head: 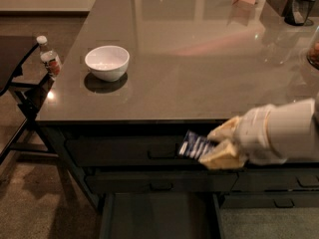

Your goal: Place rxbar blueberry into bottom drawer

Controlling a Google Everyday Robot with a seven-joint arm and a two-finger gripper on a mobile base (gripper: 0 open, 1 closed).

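Grasping the rxbar blueberry [194,146] between both fingers of the gripper [215,144], just off the tabletop [199,73] edge. Held before the upper drawer fronts, above the open bottom drawer [159,218].

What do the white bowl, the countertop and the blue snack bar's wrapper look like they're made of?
The white bowl looks like glazed ceramic: smooth, softly shiny. The countertop seems polished stone or laminate, given its mirror-like reflections. The rxbar blueberry wrapper is probably thin printed plastic film; the gripper pinches it just below the countertop's front edge.
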